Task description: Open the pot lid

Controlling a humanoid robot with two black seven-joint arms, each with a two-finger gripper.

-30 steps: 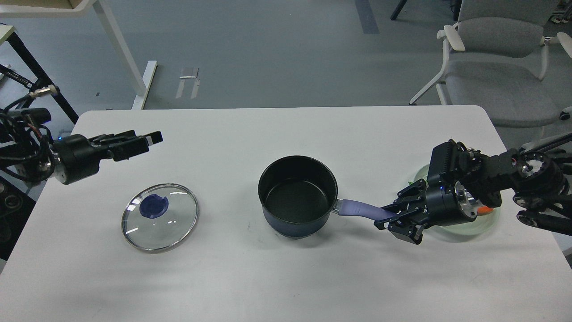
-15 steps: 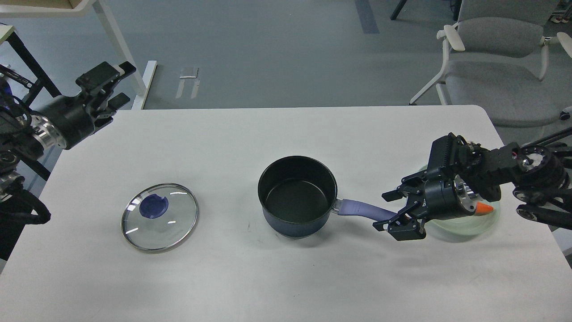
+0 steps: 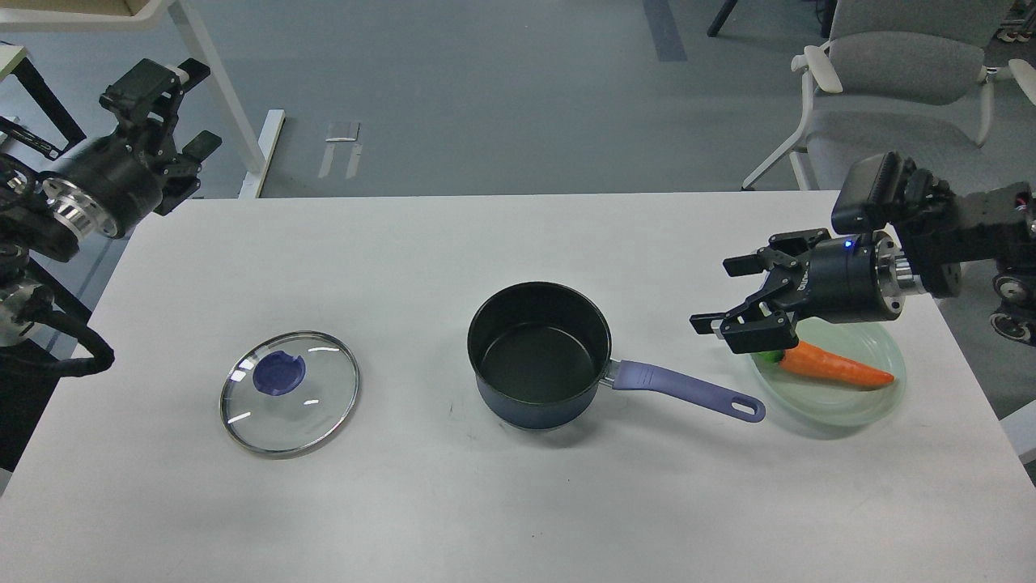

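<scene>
Left end effector (image 3: 166, 105) raised off the table's (image 3: 518, 502) far left corner, fingers spread, holding nothing. Glass lid (image 3: 290, 393) with blue knob lies flat on the table, left of the pot (image 3: 540, 354), well apart from it. Pot is uncovered, purple handle (image 3: 688, 389) pointing right. Right end effector (image 3: 740, 295) hovers above the handle end, fingers spread, empty. Just beside it, a carrot (image 3: 834, 366) lies on a pale green plate (image 3: 842, 405).
</scene>
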